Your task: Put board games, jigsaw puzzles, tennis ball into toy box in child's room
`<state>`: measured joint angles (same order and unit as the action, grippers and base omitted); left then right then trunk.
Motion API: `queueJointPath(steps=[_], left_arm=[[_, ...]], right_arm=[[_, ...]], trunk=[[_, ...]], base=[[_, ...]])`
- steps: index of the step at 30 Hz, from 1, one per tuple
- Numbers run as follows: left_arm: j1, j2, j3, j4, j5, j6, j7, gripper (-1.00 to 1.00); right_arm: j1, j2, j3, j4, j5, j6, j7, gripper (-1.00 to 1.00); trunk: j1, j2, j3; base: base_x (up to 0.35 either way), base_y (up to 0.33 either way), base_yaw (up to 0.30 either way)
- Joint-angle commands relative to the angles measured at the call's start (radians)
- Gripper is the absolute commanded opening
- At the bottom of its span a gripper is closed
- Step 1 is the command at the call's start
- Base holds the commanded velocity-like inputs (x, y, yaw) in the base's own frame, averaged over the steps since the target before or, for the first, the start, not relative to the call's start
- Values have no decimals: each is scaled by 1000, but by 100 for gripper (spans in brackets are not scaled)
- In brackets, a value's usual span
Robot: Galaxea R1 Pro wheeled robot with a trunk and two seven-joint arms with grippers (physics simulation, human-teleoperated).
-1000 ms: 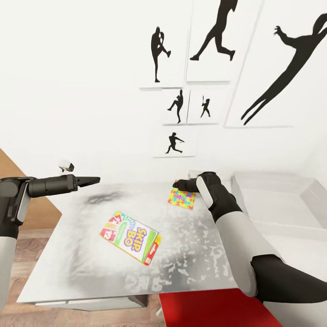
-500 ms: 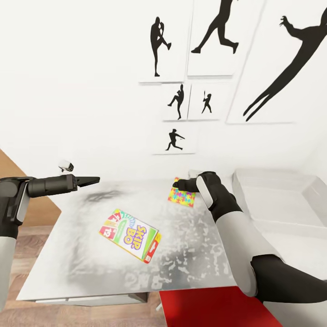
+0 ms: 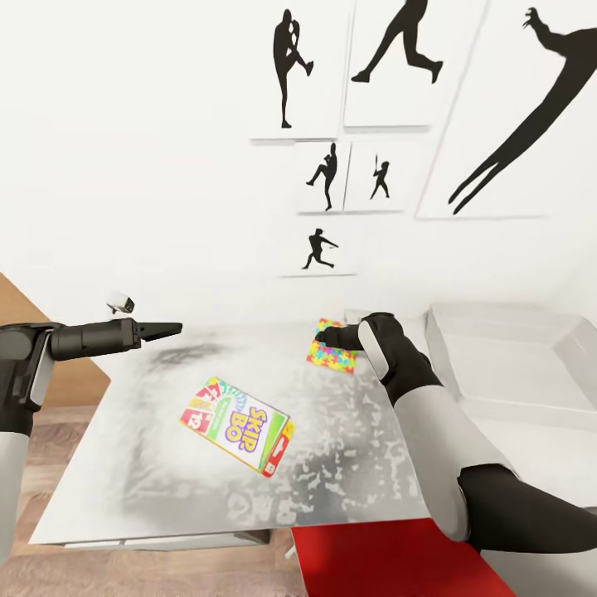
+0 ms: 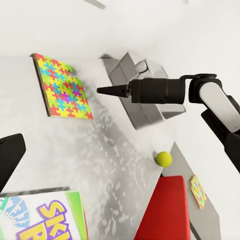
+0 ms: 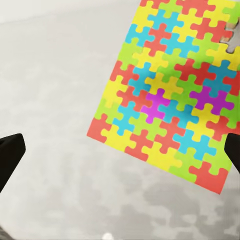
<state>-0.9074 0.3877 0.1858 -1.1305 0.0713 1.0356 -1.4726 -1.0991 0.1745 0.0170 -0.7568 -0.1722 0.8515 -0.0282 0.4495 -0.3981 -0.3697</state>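
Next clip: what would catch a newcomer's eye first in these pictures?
Probably the SKIP BO box, bright against the pale table, lying flat near its middle. Next, the jigsaw puzzle toward the table's far edge, with the right gripper poised over it. Behind it all, black baseball-player silhouettes stand out on the white wall, and the grey toy box sits on the right.

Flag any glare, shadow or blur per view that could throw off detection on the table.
Head view: mottled pale glare patches across the table, a dark smudge of shadow under the left gripper. Left wrist view: same speckled sheen, soft overall, tennis ball still distinct. Right wrist view: jigsaw puzzle sharp, a shaded band across it, tabletop blotchy.
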Motion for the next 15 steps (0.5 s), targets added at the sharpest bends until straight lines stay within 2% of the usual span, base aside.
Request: queueJointPath(steps=[1, 15], left_arm=[[-1, 0, 0, 0, 1, 11, -3, 100], [-1, 0, 1, -18, 1, 11, -3, 100]], right_arm=[[-1, 0, 1, -2, -4, 5, -3, 100], [-17, 0, 3, -59, 8, 10, -32, 100]], trunk=[[0, -2, -3], [0, -2, -26]], base=[[0, 0, 0], [0, 0, 0]])
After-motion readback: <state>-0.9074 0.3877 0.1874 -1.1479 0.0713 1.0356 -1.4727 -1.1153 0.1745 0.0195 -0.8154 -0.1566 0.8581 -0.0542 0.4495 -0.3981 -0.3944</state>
